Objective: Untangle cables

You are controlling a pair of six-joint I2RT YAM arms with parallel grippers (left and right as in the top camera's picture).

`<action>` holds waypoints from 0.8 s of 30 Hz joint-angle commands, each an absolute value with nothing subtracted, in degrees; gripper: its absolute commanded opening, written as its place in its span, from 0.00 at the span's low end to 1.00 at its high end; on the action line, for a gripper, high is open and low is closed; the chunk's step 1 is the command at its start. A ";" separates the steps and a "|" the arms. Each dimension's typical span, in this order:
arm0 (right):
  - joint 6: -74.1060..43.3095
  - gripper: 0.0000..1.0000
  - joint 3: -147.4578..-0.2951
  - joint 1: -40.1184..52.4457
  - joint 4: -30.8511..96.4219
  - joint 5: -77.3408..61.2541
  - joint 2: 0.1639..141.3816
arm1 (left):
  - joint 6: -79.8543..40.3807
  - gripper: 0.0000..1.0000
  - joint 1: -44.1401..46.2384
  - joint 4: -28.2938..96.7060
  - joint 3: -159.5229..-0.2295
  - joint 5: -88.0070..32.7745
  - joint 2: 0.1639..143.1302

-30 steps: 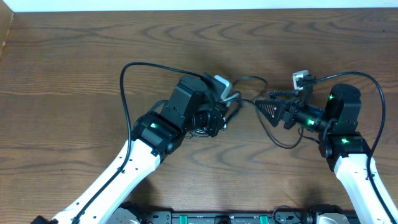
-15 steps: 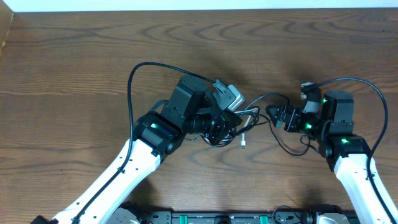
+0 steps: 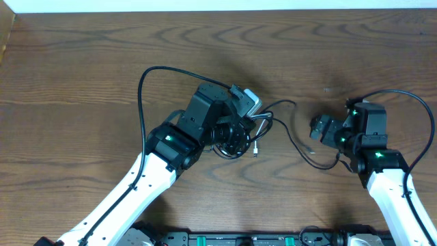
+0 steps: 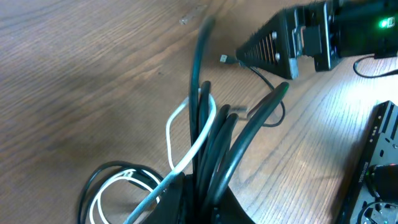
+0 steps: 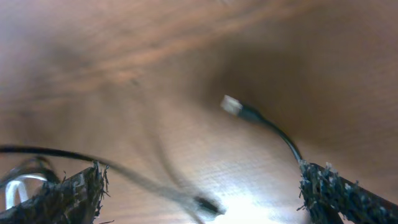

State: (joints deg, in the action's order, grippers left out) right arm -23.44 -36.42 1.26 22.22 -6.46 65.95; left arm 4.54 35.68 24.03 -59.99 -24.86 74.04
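The cables (image 4: 208, 143), black ones and a white one, are bunched and clamped in the closed left hand (image 3: 237, 131) at mid-counter (image 3: 82, 68). Farther right, a small plug (image 5: 231, 104) on a black strand is seen lying on the wood ahead of the right hand (image 5: 199, 171), whose fingers (image 5: 68, 190) are spread wide, with nothing gripped.

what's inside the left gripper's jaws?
A bundle of black cables and one white cable, clamped by the left gripper. How they cross inside the grip is covered.
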 commanded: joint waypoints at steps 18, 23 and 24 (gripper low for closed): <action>-12.56 0.99 -36.97 1.17 -6.15 -67.90 65.91 | -28.05 0.08 35.53 19.90 -60.86 -0.38 72.60; -15.31 0.99 -36.97 1.17 -7.49 -67.59 65.91 | -35.48 0.07 35.53 15.22 -60.86 -0.38 72.60; -17.43 0.99 -36.97 1.17 -8.32 -67.51 65.91 | -37.63 0.08 35.53 13.67 -60.86 -0.38 72.60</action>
